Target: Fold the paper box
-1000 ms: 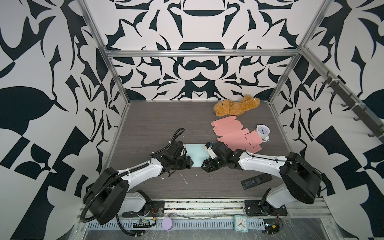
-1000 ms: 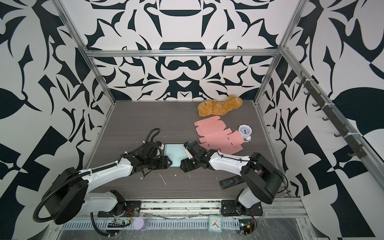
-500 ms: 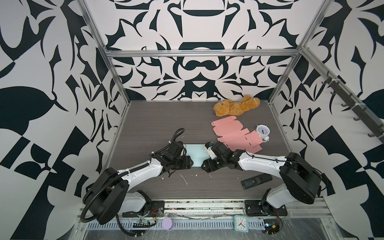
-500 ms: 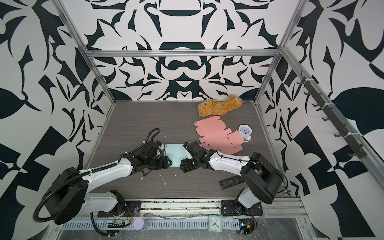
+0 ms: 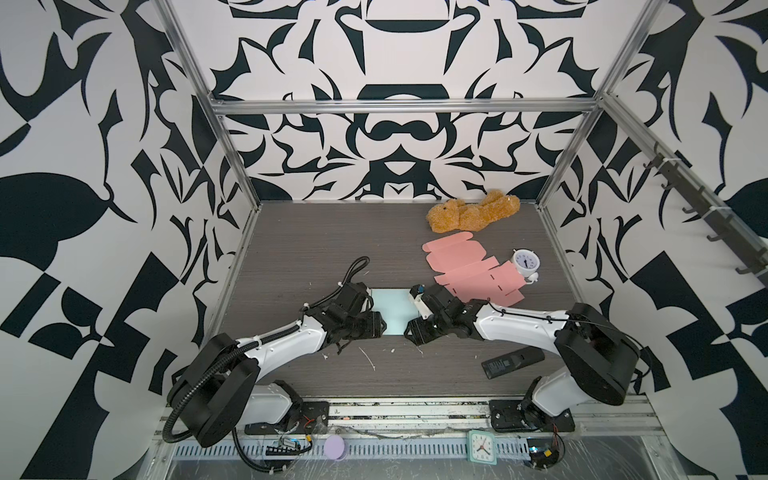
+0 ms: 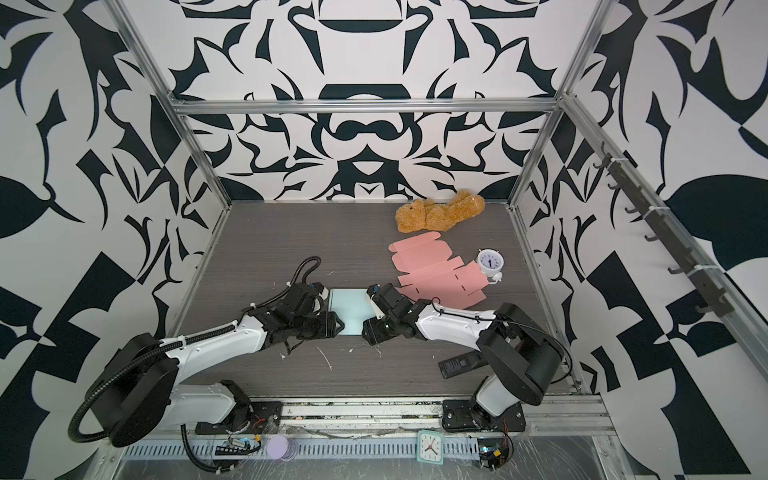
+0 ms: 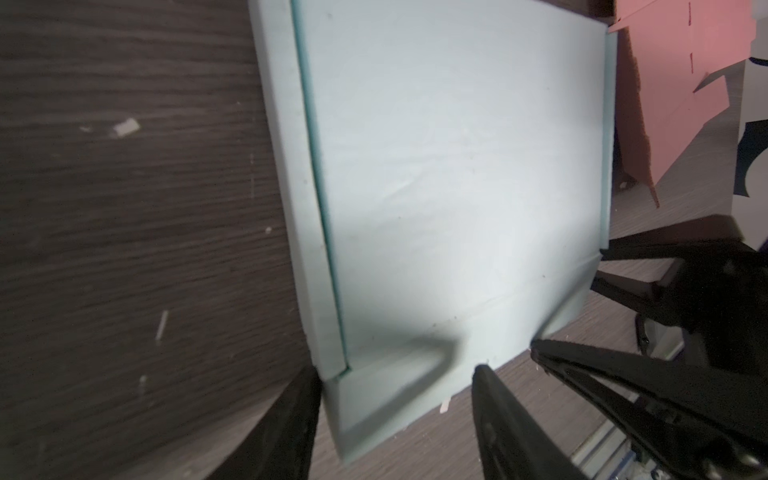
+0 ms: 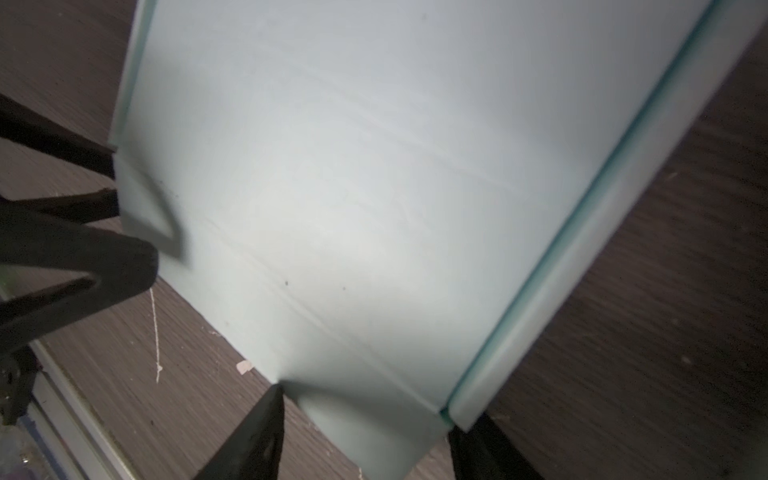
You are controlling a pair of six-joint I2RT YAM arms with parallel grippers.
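Paper box (image 5: 390, 309) – pale blue and partly folded – lies flat on the bench (image 5: 311, 249), directly between the two end effectors in both top views, its side walls folded in along the edges.

Left end effector (image 7: 399, 374) sits at the box's near corner on its own side. Its two fingers (image 7: 498, 415) straddle the end of the near flap, one tip against the corner and the other against the flap's edge. The paper bulges up just inside that tip, and the end effector is still part open around the flap.

Right end effector (image 8: 365, 411) mirrors it at the opposite near corner. One finger (image 8: 257, 436) touches the flap's edge, where the paper curls; its partner sits under the folded side wall – again part open around the flap. The rest of the box stretches away ahead of both fingertip pairs.

A flat pink cutout (image 5: 473, 270) lies just behind the right end effector's wrist, close to the box's far corner. An alarm clock (image 5: 525, 262) stands at that cutout's outer edge.
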